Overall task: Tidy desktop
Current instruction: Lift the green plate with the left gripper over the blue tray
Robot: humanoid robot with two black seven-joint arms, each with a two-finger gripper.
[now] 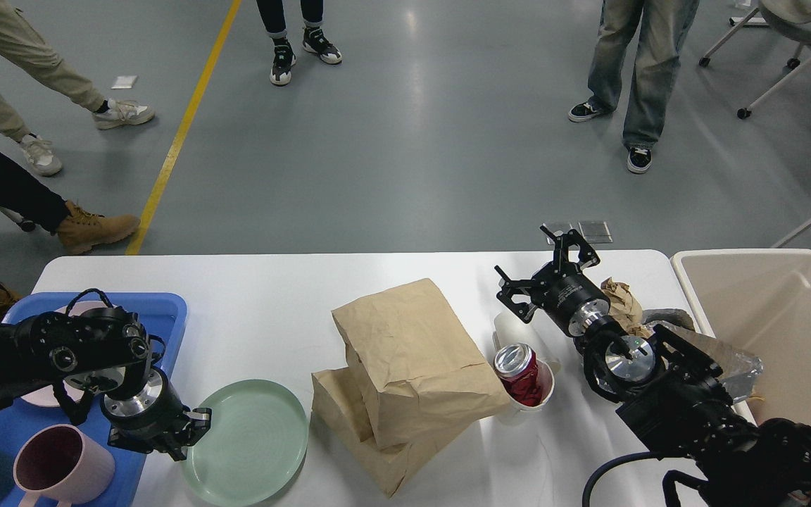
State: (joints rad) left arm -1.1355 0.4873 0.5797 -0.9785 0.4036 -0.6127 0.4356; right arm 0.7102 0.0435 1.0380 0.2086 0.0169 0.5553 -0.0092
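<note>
The tidying looks barely begun: the white bench (272, 296) fills the lower view, with two brown paper bags (405, 380), a green plate (250, 440) and a paper cup (529, 398) holding a red can (518, 370) left out. The blue tray (159, 317) holds a pink mug (60, 468) and plate; the beige bin (786, 338) looks empty. The left claw (198, 429) touches the plate's rim, grip unclear; the right claw (546, 264) hovers wide, holding nothing.
</note>
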